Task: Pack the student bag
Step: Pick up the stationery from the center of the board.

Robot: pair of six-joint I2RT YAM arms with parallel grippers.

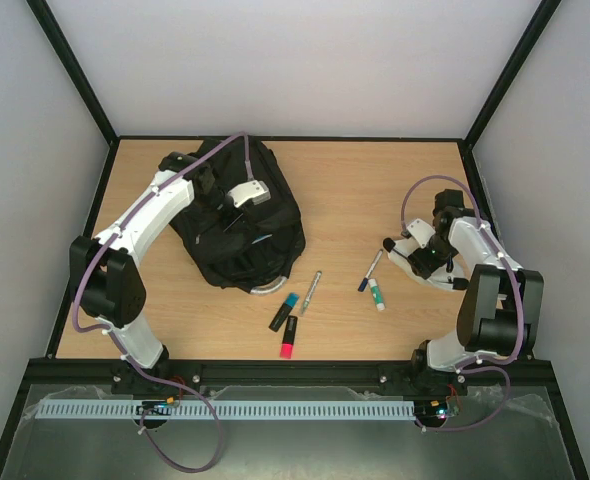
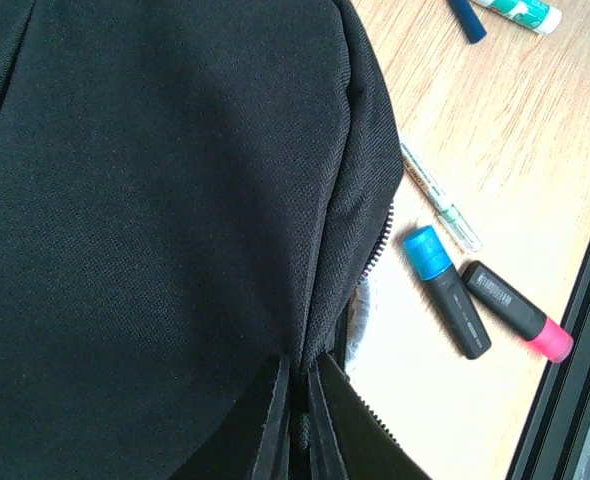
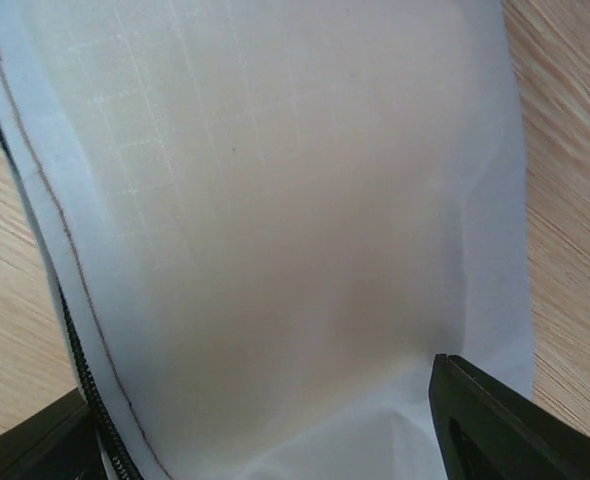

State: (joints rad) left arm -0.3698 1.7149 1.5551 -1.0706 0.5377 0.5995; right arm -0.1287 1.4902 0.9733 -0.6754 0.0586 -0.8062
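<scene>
The student bag is a large black backpack lying at the table's left middle. My left gripper is on top of it. In the left wrist view the left gripper is shut on a fold of the bag's black fabric beside an open zip edge. My right gripper is low over the table at the right. In the right wrist view its fingers stand wide open on either side of a flat white pouch with a black zip.
Between the bag and the right arm lie a silver pen, a blue-capped highlighter, a pink-capped highlighter, a dark blue pen and a white-and-green marker. A black frame rail runs along the near edge.
</scene>
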